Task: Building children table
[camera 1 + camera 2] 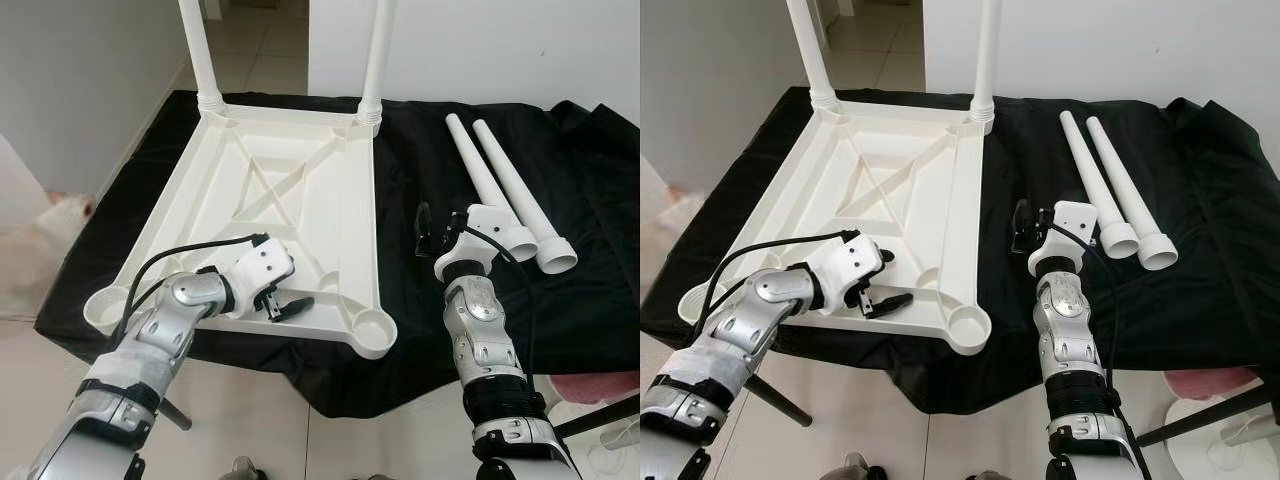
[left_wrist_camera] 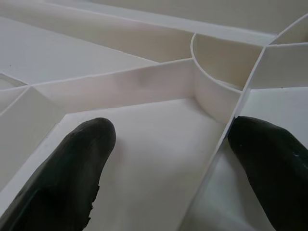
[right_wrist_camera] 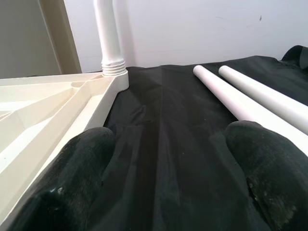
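A white plastic tabletop lies upside down on a black cloth. Two white legs stand screwed into its far corners. Its near corner sockets are empty. Two loose legs lie side by side on the cloth to the right. My left gripper is open and rests on the underside near the front right socket, its fingers on either side of a rib. My right gripper hovers open over the cloth between the tabletop and the loose legs.
The cloth-covered surface ends just in front of the tabletop, with tiled floor below. A white wall rises behind. A pink object sits at the lower right and a pale object on the floor at left.
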